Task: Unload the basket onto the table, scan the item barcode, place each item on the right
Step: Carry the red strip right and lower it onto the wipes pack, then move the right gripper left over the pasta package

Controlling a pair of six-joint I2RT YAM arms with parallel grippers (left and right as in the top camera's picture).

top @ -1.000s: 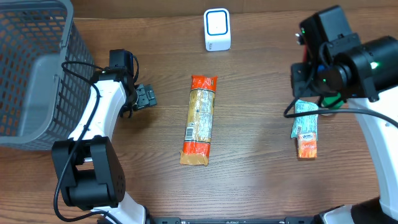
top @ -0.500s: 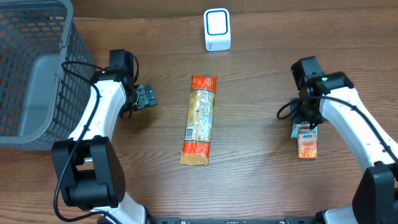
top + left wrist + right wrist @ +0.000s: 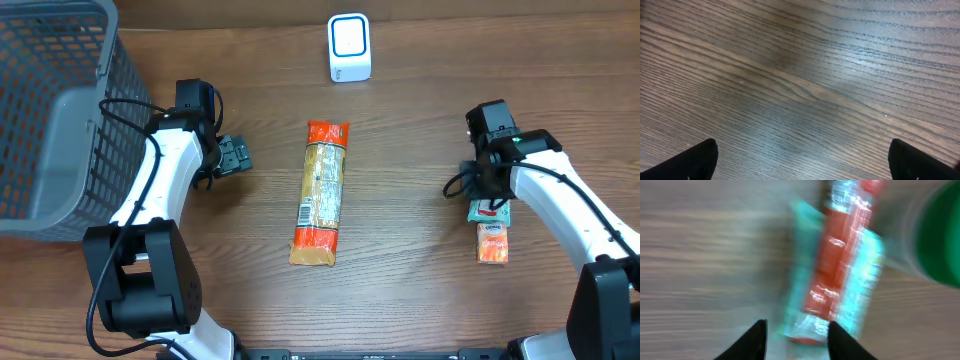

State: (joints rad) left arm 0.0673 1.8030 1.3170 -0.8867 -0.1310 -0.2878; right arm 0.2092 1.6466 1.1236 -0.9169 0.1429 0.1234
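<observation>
Wooden table (image 3: 400,280): snack packet (image 3: 840,265) directly under right end effector (image 3: 797,341).

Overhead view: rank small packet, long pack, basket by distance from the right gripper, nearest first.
From the right gripper:
1. Small packet, directly under and just below the gripper, on the right side of the table.
2. Long pack, at the table's centre, to the gripper's left in the image.
3. Basket, at the far left edge, beyond the left arm.
</observation>
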